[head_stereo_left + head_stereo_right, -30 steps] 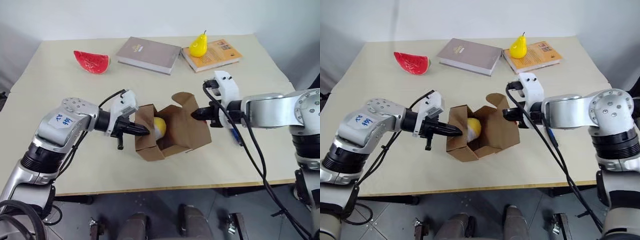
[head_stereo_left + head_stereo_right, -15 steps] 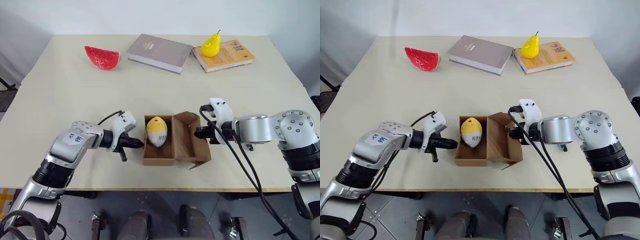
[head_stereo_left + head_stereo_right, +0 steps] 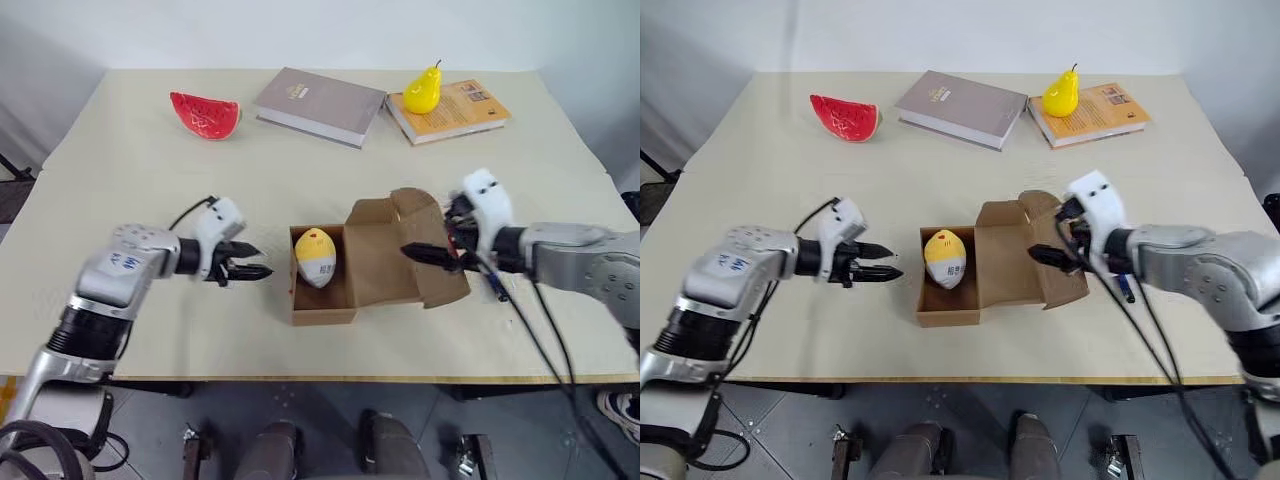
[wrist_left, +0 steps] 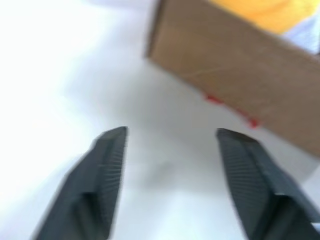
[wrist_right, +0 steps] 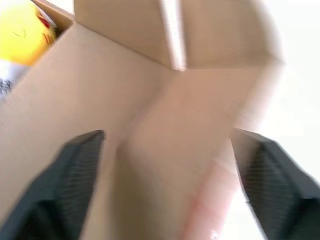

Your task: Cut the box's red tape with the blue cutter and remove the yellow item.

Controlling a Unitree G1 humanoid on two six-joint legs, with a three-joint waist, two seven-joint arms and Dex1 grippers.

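- The yellow item (image 3: 316, 256) stands in the open box (image 3: 322, 305), long axis toward the far table (image 3: 130, 150) edge.
- Left gripper (image 3: 258, 266) is spread, beside the box.
- Right gripper (image 3: 418, 254) is spread over the flap.

Box (image 3: 360, 268) now flat on the table, both grippers' jaws released, the left drawn back from it, the right still at the flap.

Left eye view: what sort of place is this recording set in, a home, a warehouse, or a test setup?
Most likely a lab or test setup. A bare pale table against a plain wall carries staged props: a watermelon slice, a pear standing on an orange book, a grey book, and an opened box.
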